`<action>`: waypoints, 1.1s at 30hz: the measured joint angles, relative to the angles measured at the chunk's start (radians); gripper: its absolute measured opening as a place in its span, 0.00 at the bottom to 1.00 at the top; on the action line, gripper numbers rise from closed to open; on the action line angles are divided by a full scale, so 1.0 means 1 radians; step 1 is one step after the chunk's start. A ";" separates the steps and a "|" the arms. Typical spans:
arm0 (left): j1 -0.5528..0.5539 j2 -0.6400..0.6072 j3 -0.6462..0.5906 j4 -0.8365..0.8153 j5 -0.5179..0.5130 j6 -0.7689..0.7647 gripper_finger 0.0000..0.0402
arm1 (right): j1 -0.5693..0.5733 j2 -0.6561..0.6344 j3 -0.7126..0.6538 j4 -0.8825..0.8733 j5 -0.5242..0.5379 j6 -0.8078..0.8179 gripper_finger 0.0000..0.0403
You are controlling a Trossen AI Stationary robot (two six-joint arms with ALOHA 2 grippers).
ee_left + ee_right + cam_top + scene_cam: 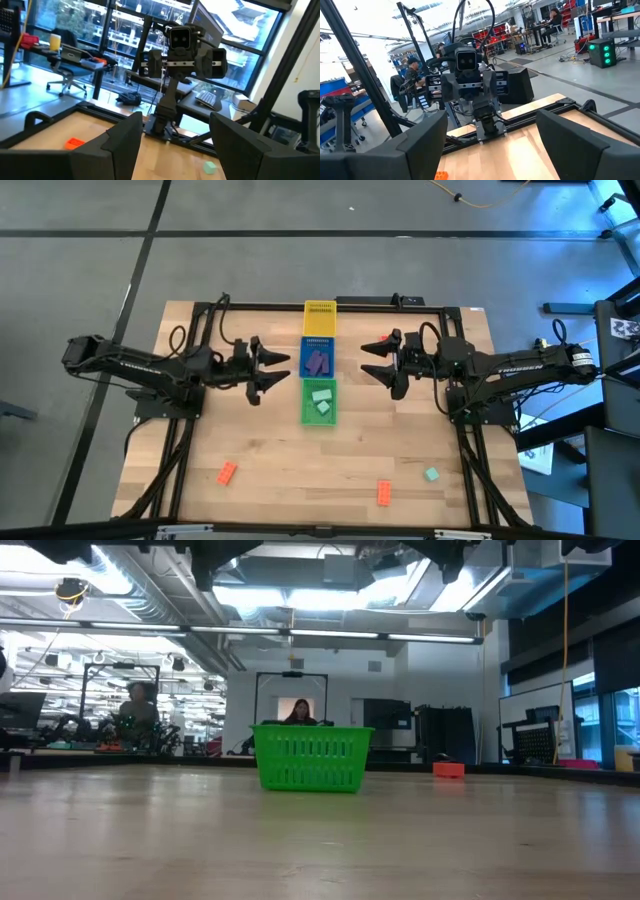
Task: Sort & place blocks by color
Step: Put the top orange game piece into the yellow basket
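Observation:
In the high view three trays stand in a column at mid-table: yellow (320, 317), blue (318, 358) holding purple blocks (318, 361), and green (320, 402) holding mint blocks (321, 400). Two orange blocks (227, 473) (384, 493) and a mint block (431, 474) lie flat on the wood near the near edge. My left gripper (286, 369) hovers open to the left of the blue tray. My right gripper (364, 362) hovers open on the tray's right. Each wrist view looks past open fingers (176, 120) (491, 116) at the opposite arm.
The low view shows the green tray (310, 757) as a slatted basket and an orange block (449, 769) behind it. The left wrist view catches an orange block (75, 143) and a mint block (210, 167). Black frame rails run along the table's sides. People sit in the room beyond.

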 joint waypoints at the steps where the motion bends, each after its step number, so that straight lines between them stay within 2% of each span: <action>1: 0.000 0.000 0.000 0.000 -0.005 0.004 0.56 | 0.000 0.000 0.000 0.000 0.000 0.003 0.76; 16: 0.001 0.001 0.000 0.000 -0.053 0.004 0.56 | 0.000 0.000 0.000 0.001 0.000 0.011 0.76; 33: 0.001 0.001 0.000 0.000 -0.053 0.004 0.56 | 0.000 0.000 0.000 -0.002 0.033 0.008 0.76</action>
